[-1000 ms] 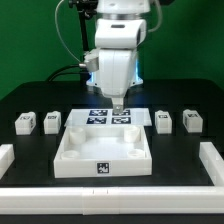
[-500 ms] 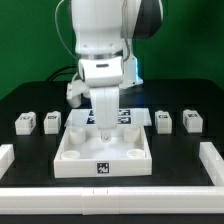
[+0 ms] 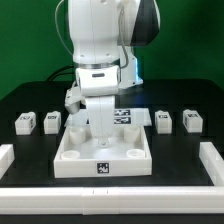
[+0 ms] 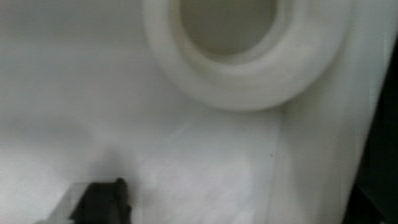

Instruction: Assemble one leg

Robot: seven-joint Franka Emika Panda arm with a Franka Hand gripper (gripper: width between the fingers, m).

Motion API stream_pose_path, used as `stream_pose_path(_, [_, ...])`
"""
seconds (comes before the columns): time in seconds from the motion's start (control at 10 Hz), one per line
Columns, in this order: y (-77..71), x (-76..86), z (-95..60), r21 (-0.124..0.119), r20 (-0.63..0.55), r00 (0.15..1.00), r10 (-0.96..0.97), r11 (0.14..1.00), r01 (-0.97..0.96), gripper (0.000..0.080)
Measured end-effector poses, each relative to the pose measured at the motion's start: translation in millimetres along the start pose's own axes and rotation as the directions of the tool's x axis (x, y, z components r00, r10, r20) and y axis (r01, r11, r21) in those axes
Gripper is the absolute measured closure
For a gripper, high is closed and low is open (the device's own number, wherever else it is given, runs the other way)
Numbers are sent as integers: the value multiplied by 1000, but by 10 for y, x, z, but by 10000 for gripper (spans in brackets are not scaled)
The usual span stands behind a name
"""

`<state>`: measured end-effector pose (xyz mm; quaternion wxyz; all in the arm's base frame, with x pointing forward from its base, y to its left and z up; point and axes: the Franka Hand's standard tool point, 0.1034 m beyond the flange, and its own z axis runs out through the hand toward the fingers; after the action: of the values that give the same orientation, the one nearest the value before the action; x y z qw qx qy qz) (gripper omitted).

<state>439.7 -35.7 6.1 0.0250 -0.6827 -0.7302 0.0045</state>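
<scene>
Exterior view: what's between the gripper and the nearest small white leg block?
Exterior view: a round corner socket and the raised rim of the white square tabletop, over which the gripper hangs; the small white leg block stands just outside it.

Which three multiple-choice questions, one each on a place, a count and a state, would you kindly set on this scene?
1. Where is the hand?
A. Low over the square white tabletop.
B. At the exterior view's far right edge.
C. Raised high above everything.

2. How many small white legs lie beside the tabletop?
A. Two.
B. Four.
C. Six.

3. What state are the legs in?
A. All fitted into the tabletop.
B. One fitted.
C. All loose, apart from it.

Answers:
1 A, the hand reaches down within the tabletop's rim.
2 B, two lie on each side.
3 C, none touches the tabletop.
</scene>
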Motion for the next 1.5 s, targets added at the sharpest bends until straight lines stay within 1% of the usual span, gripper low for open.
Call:
stream_pose_path(0.1, [-2,-1,1,0,0,1000,0,1000,0,417])
stream_pose_path(0.2, [-3,-3,1,0,0,1000,1,1000,-1,598])
stream_pose_path(0.3, [-3,-5,1,0,0,1000,1,1000,-1,598])
stream_pose_path(0.4, [11,-10,-7,-6,1,1000,2,1000,-2,743])
stream_pose_path(1.1, [17,-5,-9,-7,1,1000,3,1000,-3,742])
stream_pose_path(1.2, [102,90,-13,-16,-4,999,41,999,-41,742])
stream_pose_path(1.3, [241,196,-17,-25,-10,998,63,998,-63,742])
stream_pose_path(1.5, [589,376,-46,-37,-25,998,52,998,-53,742])
